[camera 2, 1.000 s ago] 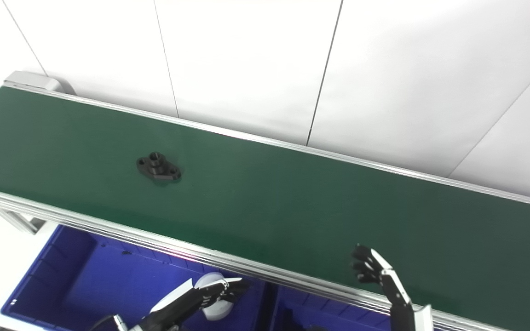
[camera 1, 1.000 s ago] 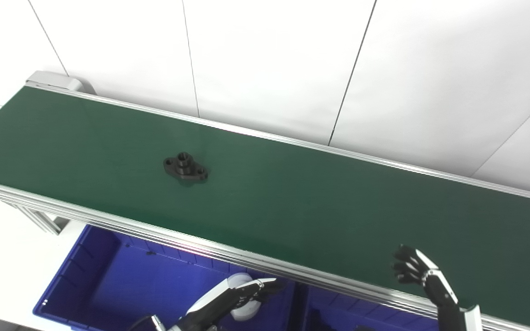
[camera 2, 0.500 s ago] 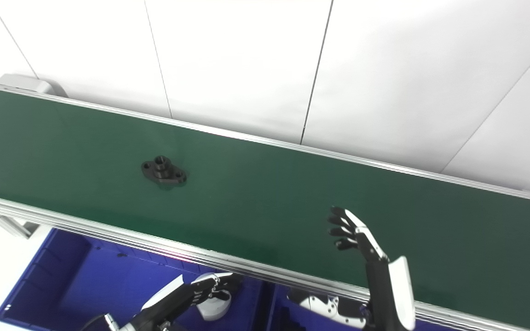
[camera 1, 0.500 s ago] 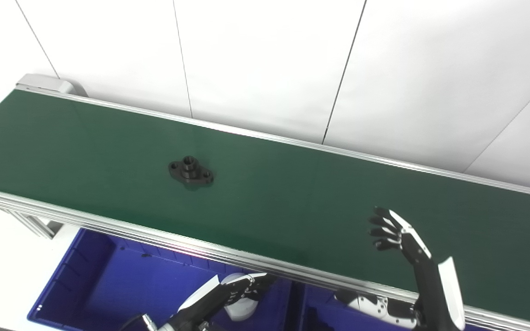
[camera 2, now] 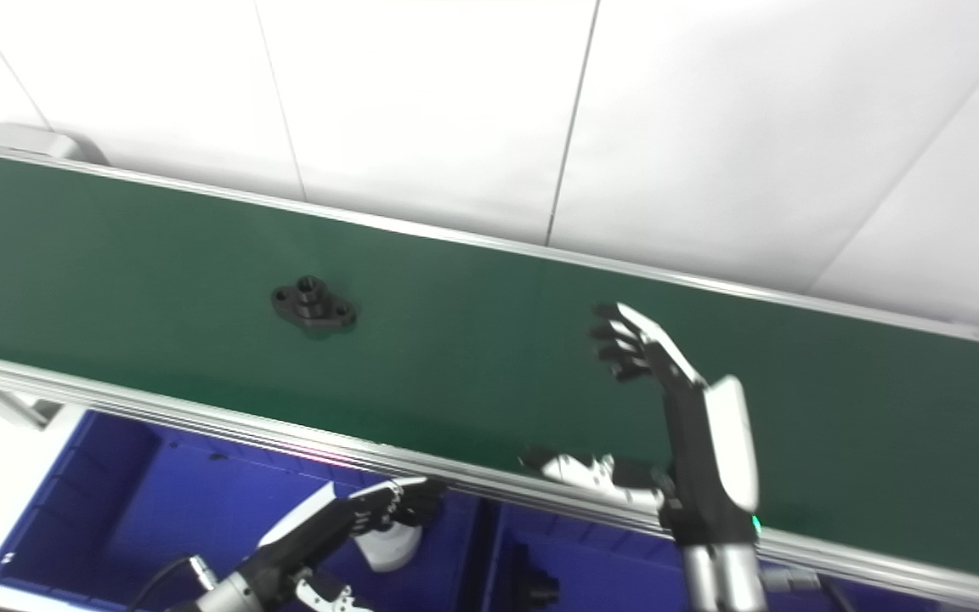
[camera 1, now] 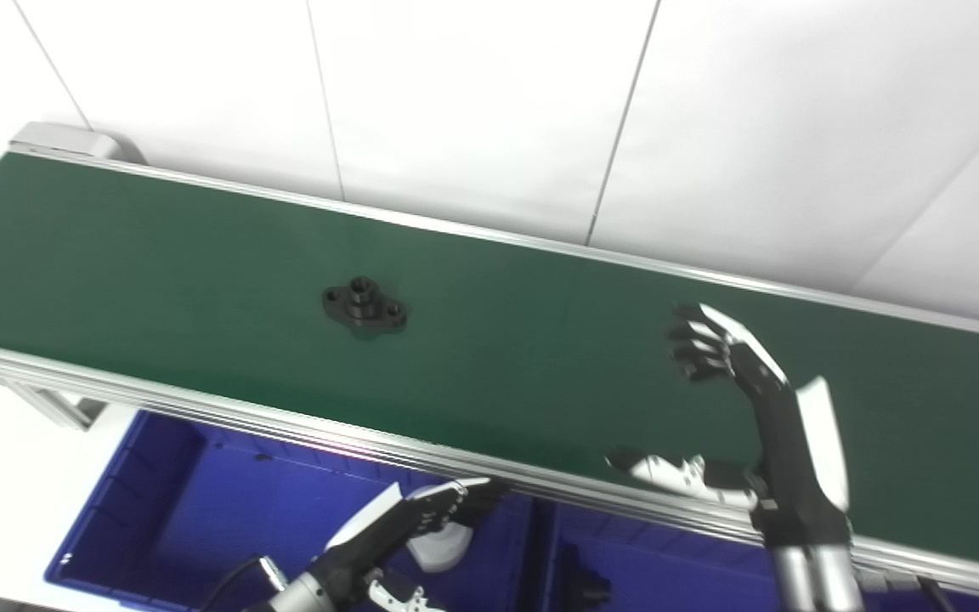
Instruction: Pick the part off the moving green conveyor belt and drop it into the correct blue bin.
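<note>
One part (camera 1: pixel 365 306), long axis along belt (camera 1: pixel 158 255)

both head cameras overlook one conveyor belt (camera 1: pixel 200 255).

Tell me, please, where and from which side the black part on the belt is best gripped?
Probably by the raised round hub at the middle of the black part, pinched from above. The part lies flat on the green belt, so its thin flange with a holed ear on each side offers little edge. The open right hand hovers over the belt to the part's right.
</note>
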Controlling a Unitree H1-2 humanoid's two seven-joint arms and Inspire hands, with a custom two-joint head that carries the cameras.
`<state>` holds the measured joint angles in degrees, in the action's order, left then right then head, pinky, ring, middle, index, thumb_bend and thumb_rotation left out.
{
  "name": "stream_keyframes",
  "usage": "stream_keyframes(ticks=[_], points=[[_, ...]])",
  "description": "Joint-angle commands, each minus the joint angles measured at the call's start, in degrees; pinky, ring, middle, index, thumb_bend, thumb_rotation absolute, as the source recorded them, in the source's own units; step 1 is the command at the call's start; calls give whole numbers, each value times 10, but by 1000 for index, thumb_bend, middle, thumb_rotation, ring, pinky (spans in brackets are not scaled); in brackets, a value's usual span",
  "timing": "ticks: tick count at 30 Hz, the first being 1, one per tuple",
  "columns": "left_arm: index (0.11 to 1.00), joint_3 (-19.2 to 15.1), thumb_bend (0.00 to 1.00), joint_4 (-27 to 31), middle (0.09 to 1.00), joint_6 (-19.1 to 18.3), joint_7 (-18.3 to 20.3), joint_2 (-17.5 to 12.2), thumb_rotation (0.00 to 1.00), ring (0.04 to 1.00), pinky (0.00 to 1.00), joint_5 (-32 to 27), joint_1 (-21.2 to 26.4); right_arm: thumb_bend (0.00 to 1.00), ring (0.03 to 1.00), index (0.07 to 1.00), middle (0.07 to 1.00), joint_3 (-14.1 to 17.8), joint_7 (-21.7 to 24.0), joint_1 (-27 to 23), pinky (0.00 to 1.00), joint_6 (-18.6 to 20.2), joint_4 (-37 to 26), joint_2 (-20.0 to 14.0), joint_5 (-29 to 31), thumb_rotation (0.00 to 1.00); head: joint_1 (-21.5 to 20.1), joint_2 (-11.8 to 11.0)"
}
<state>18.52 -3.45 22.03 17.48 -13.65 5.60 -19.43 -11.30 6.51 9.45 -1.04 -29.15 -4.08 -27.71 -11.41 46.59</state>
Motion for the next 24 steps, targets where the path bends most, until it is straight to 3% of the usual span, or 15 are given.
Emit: stream_keyframes(ticks=[1,7,14,24], points=[[863,-3,848,10,876,9,7,-10,165,852,801,-10,5,796,675,808,737,-6,17,-24,593,30,-6,6,-6,288,-6,-2],[860,-4,856,-8,863,40,5,-18,185,840,785,8,12,820,702,820,743,-22,39,-69,646,75,5,15,-42,310,-20,-11],[852,-2,861,-10,855,45,10,-25,187,840,800,7,14,825,699,814,734,-38,53,-137,645,126,27,34,-88,341,-16,-11],[853,2,857,-26,858,48,13,-20,188,843,807,2,21,828,662,808,711,-64,52,-200,593,122,103,34,-126,351,-19,-24]])
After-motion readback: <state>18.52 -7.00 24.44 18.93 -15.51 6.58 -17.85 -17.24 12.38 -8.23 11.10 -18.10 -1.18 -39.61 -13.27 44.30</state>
